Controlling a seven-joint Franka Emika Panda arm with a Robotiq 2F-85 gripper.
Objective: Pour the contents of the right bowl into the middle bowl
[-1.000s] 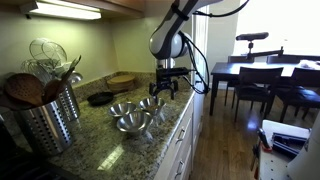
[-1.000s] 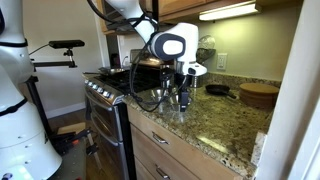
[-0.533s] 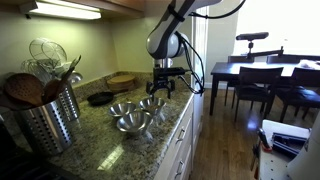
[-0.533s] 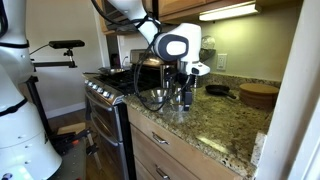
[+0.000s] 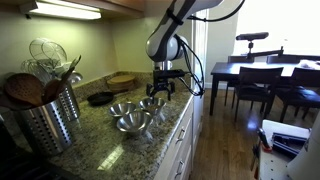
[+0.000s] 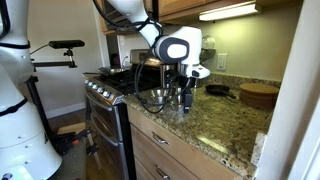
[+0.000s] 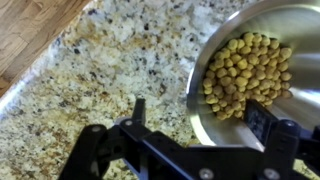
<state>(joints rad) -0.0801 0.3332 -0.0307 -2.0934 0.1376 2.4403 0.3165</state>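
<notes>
Wrist view: open hand (image 7: 198, 114) poised over the filled bowl (image 7: 300, 28)

Jaws spread wide and empty, the hand hangs above the granite counter (image 7: 90, 70). One finger shows over the steel bowl of yellow pellets (image 7: 240, 72), the other outside its rim. The grasp looks like the step in hand. Next it must pinch that rim, lift, then tip over a neighbouring bowl (image 5: 131, 124).

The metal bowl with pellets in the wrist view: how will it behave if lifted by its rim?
The bowl looks rigid and polished, so probably slippery in the tool. Its rounded shape may rock on the counter. The loose pellets would likely slide when tilted.
</notes>
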